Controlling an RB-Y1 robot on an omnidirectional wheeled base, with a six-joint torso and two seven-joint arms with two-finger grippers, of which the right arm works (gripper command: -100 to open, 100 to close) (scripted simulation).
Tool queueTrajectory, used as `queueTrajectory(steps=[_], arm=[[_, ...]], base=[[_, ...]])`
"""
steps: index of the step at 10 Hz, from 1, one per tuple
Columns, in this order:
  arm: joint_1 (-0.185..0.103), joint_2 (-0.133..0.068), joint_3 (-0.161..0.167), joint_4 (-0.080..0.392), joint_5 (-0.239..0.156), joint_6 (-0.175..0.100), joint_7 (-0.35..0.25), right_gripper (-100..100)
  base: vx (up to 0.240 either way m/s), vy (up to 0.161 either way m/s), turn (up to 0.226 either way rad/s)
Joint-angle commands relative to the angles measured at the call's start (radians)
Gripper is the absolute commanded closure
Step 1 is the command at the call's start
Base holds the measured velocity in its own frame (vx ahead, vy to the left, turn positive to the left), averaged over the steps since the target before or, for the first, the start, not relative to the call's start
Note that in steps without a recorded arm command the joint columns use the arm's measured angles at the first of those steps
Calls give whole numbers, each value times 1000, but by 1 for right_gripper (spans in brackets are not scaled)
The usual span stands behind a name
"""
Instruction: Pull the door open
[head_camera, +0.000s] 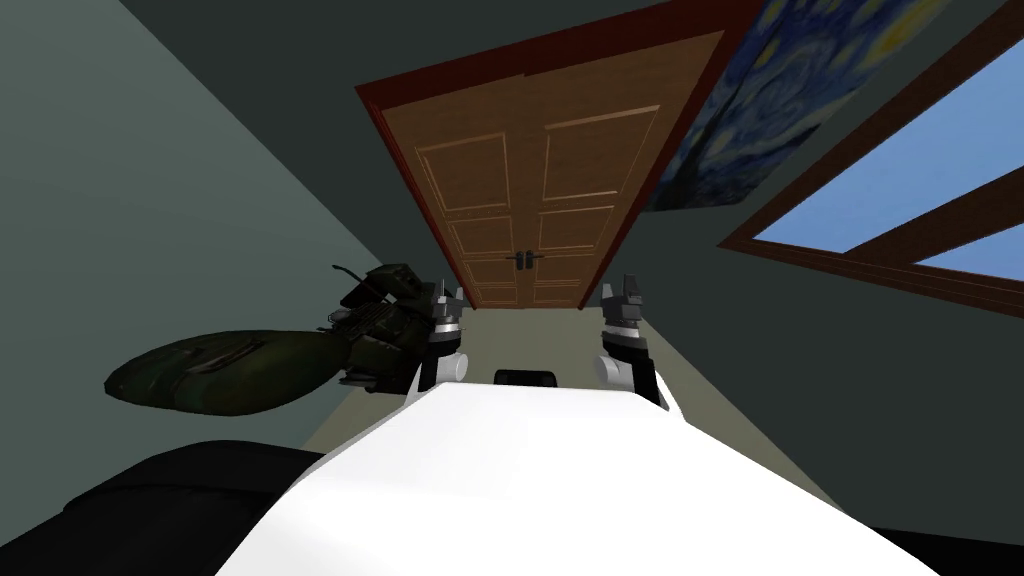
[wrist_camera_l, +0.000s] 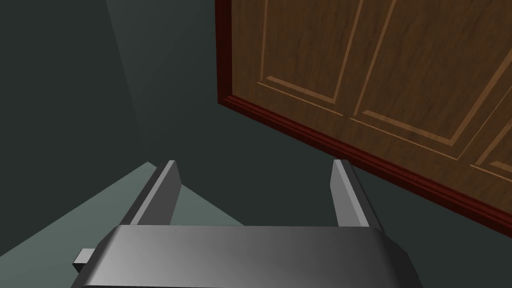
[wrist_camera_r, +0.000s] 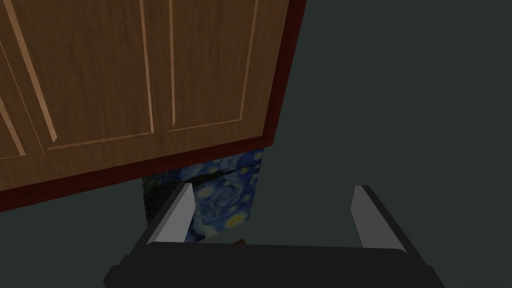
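Observation:
A brown panelled double door (head_camera: 540, 170) in a dark red frame stands ahead of me at the end of a short passage. Its two small dark handles (head_camera: 524, 259) meet at the middle seam. My left gripper (head_camera: 443, 296) is open and held up in front of my chest, well short of the door. In the left wrist view the left gripper (wrist_camera_l: 255, 175) points at the wall beside the door panels (wrist_camera_l: 380, 65). My right gripper (head_camera: 621, 293) is open too, level with the left. The right gripper (wrist_camera_r: 272, 200) faces the door's corner (wrist_camera_r: 150, 75).
A dark green bag (head_camera: 230, 365) lies close by my left arm against the grey-green wall. A blue swirling painting (head_camera: 790, 90) hangs on the wall right of the door, and it appears as the painting (wrist_camera_r: 220, 195) between my right fingers. A window (head_camera: 900, 200) lies further right.

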Motion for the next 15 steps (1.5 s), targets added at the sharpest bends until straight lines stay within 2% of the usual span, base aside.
queueTrajectory(steps=[1,11,15], arm=[[-15,-10,-10,36,12,13,-23,-100],[-74,-44,-55,204,71,71,-129,-100],[-111,-60,-83,308,108,107,-195,-100]], base=[[183,40,63],[129,37,52],[162,33,78]])
